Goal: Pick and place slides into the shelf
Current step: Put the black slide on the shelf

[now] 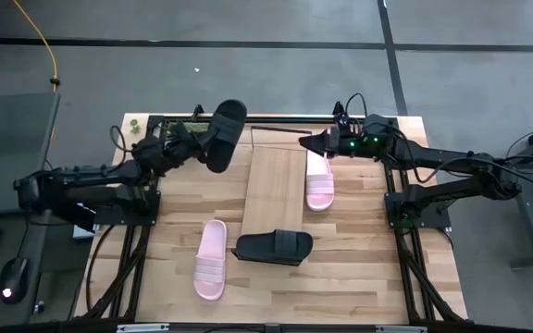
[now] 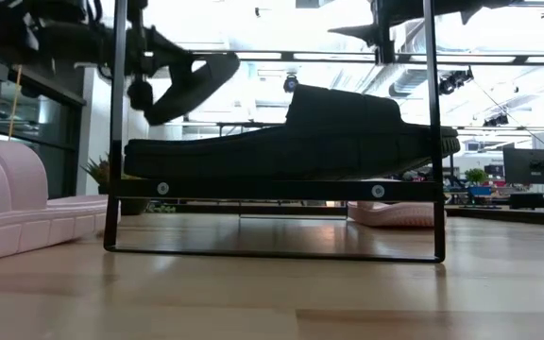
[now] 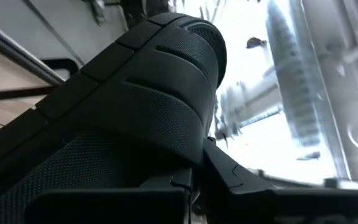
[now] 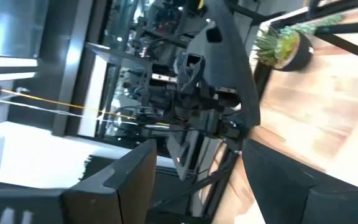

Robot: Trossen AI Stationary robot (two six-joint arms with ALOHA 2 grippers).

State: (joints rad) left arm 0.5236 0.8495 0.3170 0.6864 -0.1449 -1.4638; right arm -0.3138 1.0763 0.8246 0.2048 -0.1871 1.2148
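The left gripper (image 1: 195, 141) is clamped shut on a black slide (image 1: 223, 135), holding it in the air over the far left part of the table, just left of the shelf (image 1: 271, 180) — the left wrist view is filled with the sandal's ribbed strap (image 3: 148, 99). To do this step well, I judge the arm should swing the slide across and square it with the board's long axis before lowering, sole down, onto bare wood near the far end, since a pink slide (image 1: 318, 180) already lies along the board's right edge and a second black slide (image 1: 274, 247) sits across its near end. Letting go only once the sole rests flat should keep it from tipping off. The right gripper (image 1: 311, 141) hangs over the shelf's far right corner, fingers partly open and empty. Another pink slide (image 1: 211, 260) lies on the tabletop, left of the shelf.
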